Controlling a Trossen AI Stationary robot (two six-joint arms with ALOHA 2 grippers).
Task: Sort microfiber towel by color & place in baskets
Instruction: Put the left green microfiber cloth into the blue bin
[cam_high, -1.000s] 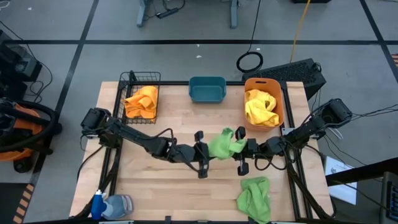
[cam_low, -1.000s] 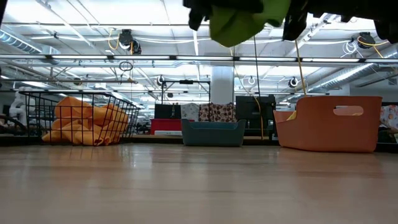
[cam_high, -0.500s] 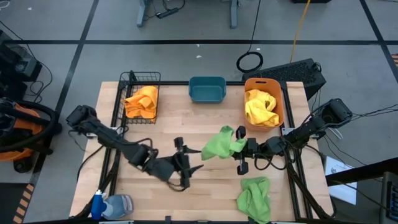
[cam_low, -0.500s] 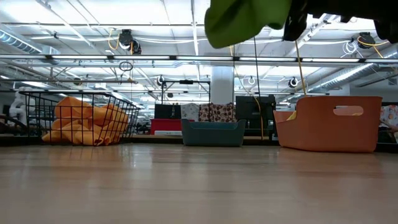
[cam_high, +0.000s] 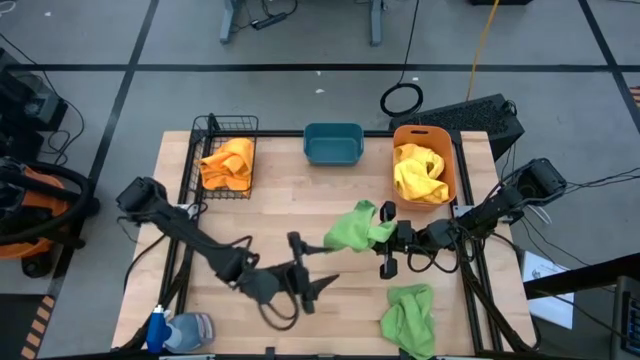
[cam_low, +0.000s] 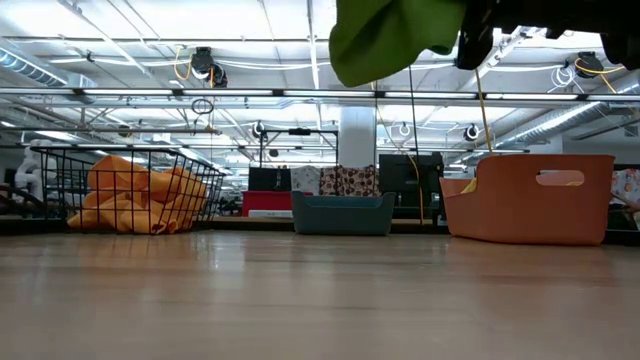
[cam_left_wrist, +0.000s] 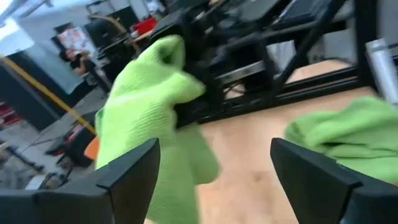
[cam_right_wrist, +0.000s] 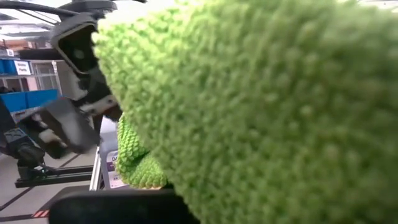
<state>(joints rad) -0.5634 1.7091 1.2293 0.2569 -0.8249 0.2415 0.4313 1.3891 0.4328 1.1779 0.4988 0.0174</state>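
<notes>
Left to right along the far edge of the pale wooden surface (cam_high: 250, 215): black wire-mesh basket (cam_high: 226, 156) holding an orange microfiber towel (cam_high: 228, 165); squat teal plastic tub (cam_high: 333, 144), apparently empty; taller orange plastic bin (cam_high: 425, 162) holding a yellow microfiber towel (cam_high: 419, 173). Two colours sorted, green outstanding. Left pincer (cam_high: 312, 279) high over the near middle of the surface, fingers spread wide, holding nothing, apart from the cloth. Lime-green microfiber towel (cam_high: 357, 229) hanging above the centre of the surface, pinched at one corner by the right pincer (cam_high: 392, 238), pressed together on the fabric. Second lime-green towel (cam_high: 408, 318) lying crumpled at the near right. Remaining, by judgement: both green towels to the teal tub.
</notes>
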